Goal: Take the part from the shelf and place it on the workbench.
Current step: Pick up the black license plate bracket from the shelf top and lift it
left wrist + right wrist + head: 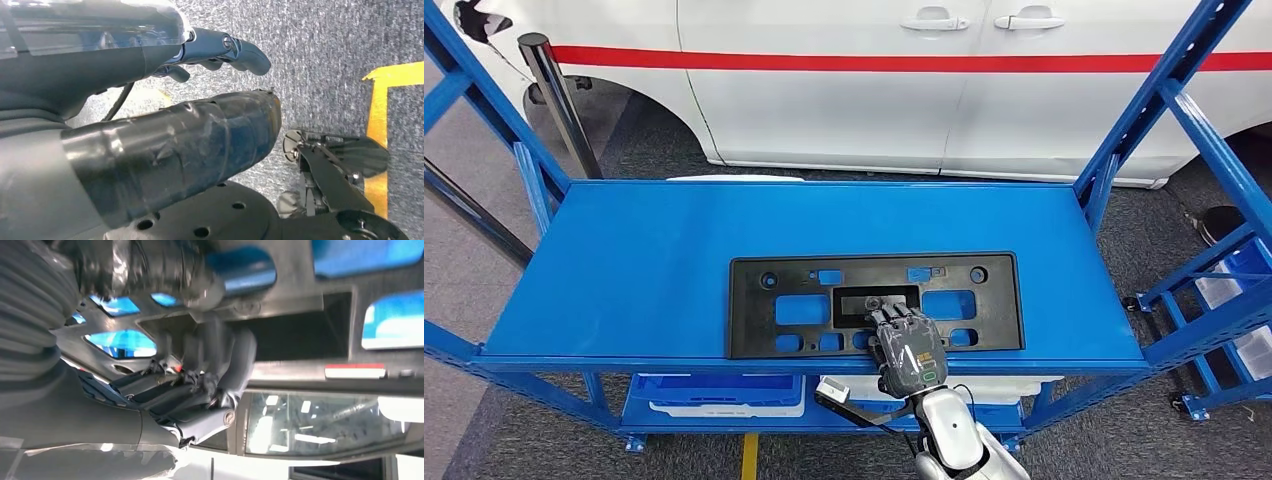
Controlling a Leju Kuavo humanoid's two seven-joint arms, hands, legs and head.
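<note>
The robot's silver right arm (952, 430) is reaching up and forward from below, its dark many-fingered right hand (907, 342) lying palm down with fingers clearly curled. The grey left hand (150, 135) is hanging low, pointing down, its thick thumb and darker fingers (235, 50) lying apart, gripping nothing.

Black part (874, 303) on blue shelf (654, 260); white car (874, 90) with red stripe (824, 62); yellow floor line (380, 125).
</note>
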